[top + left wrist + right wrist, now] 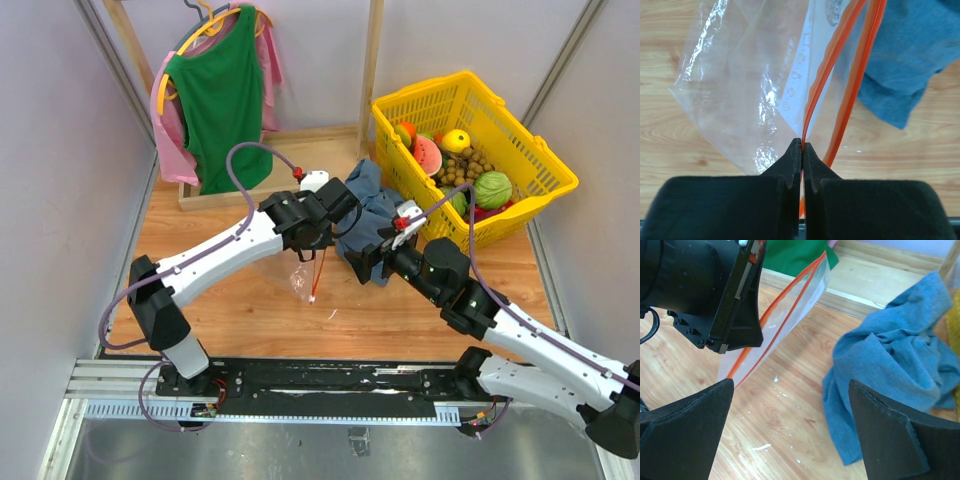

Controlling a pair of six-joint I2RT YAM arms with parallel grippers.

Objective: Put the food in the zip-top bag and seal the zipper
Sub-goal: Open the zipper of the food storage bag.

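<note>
One zip-top bag with one zipper, one blue cloth, and one yellow basket at the far right corner of the table, holding perhaps six pieces of food, though they overlap. Two garments hang at its far left corner. Two grippers: left gripper, right gripper.

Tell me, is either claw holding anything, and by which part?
The left gripper pinches the zip-top bag by one strip of its zipper; the right gripper is open and empty.

Pale lilac walls; wooden tabletop; wooden rack at back; green garment on hanger; even light.
</note>
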